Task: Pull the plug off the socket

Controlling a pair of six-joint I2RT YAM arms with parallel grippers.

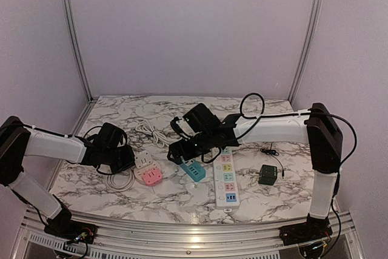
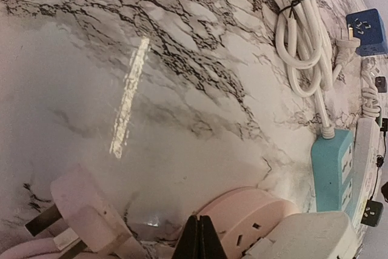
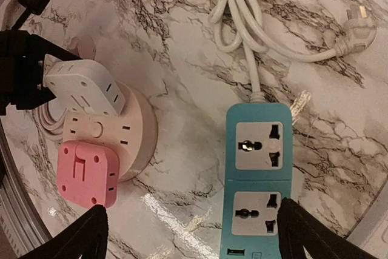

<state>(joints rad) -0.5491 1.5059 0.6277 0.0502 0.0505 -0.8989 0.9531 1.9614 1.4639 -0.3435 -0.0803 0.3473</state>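
The white plug (image 3: 82, 86) sits in the round pink socket (image 3: 136, 131) at left-centre of the table (image 1: 97, 193), w/ a pink plug (image 3: 88, 171) just beside it. Left gripper (image 2: 200, 232) is right by the socket, jaws closed tip to tip on nothing. Right gripper (image 3: 193, 207) hangs over the gap btwn socket & teal power strip (image 3: 257, 168), jaws wide apart.

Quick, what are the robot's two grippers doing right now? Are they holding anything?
Left gripper: closed, with nothing seen between its fingertips.
Right gripper: open, holding nothing.
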